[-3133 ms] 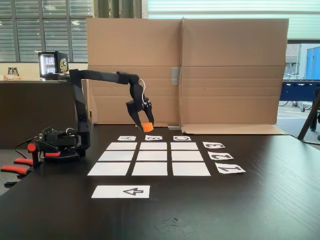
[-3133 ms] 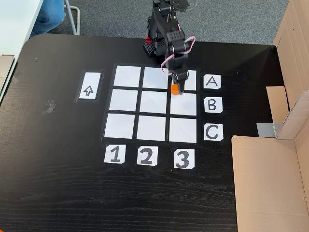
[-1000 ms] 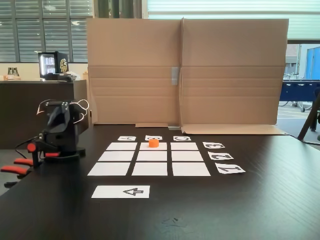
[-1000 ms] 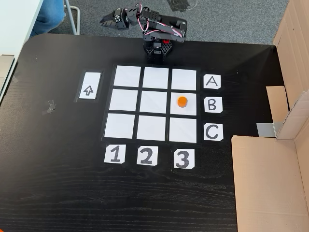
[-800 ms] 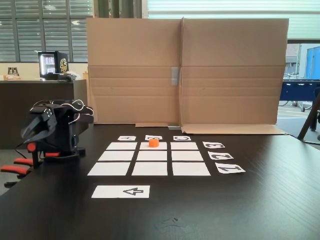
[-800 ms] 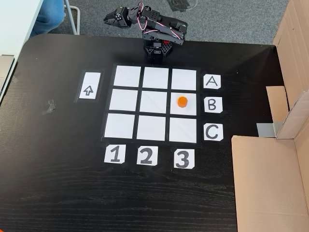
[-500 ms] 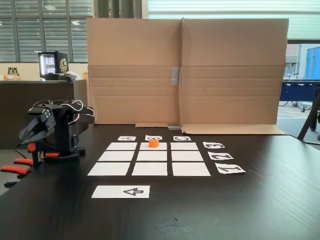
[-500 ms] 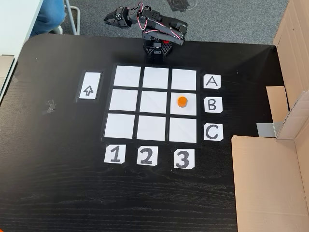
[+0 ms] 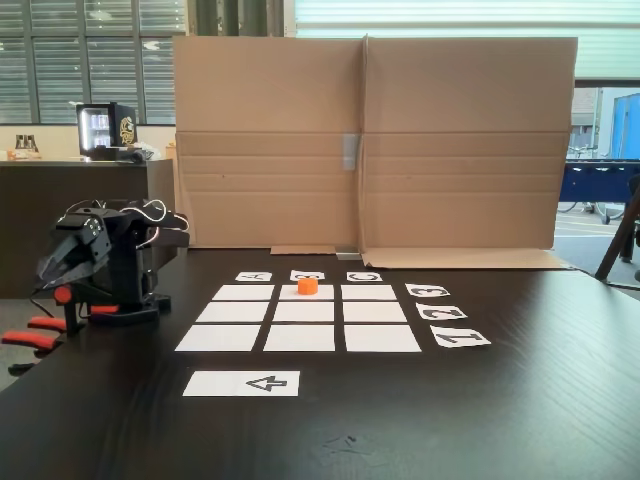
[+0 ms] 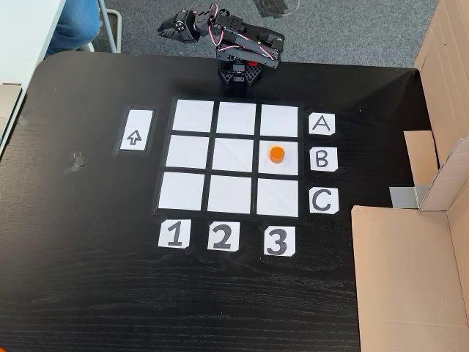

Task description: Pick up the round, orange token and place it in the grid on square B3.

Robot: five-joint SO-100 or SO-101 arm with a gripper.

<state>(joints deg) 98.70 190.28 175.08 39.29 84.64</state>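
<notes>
Black wood-grain table [image 10: 88,279], brown corrugated cardboard screen [image 9: 370,140] standing at its far edge in the low fixed view.

Item 1 — black two-finger gripper [image 10: 167,28], folded back over the arm's base at 12 o'clock of the table in the high fixed view; in the low fixed view [image 9: 52,268] its jaws are shut, holding nothing.

Item 2 — small round orange plastic token [image 10: 276,154], resting upright on square B3 [image 10: 278,165], the plain white paper cell in line with the "B" card [image 10: 323,159] and the "3" card [image 10: 276,241]; well apart from the gripper.

Item 3 — grid [image 10: 190,151] of nine white paper rectangles; eight cells bare, one holding the token.

Judgement: placement looks complete — the arm is already parked, clear of the grid so nothing nudges the token.
</notes>
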